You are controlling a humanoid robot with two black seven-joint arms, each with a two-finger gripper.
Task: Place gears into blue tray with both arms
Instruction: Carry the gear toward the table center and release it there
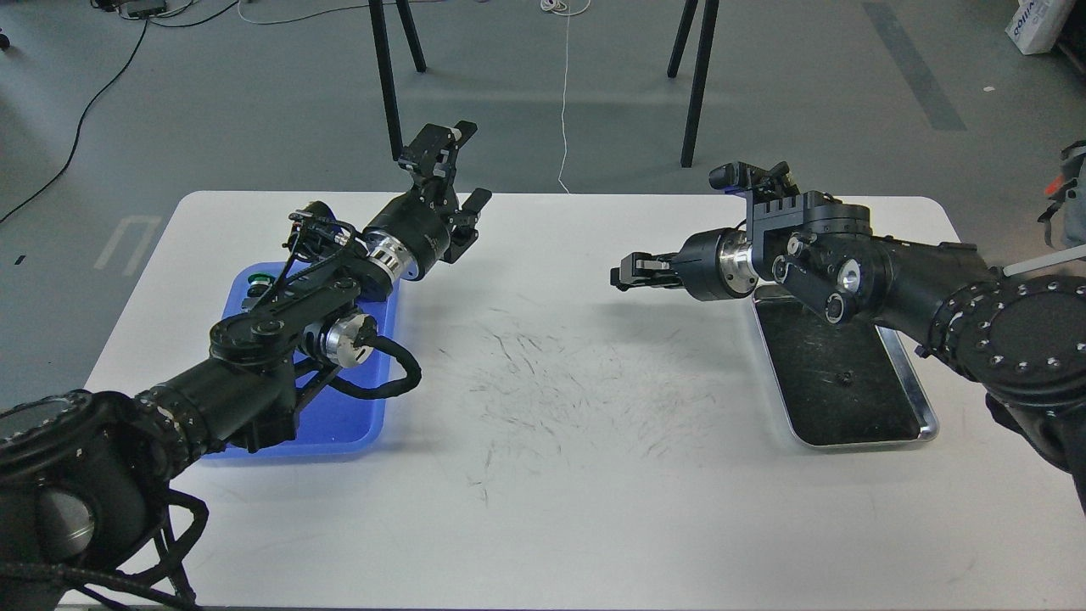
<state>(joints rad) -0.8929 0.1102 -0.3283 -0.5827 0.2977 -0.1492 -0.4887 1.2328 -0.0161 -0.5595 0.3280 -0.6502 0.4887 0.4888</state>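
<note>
A bright blue tray (352,424) sits near the white table's (543,509) left edge; a silver tray (920,407) lined in black lies near its right edge. Fine dark scratches mark the tabletop's middle. Both arms are black with silver joint rings.

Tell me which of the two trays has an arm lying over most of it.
The flat bright blue plastic tray on the left: the left arm crosses it lengthwise. The silver metal tray with black lining is only overlapped at its far end.
</note>
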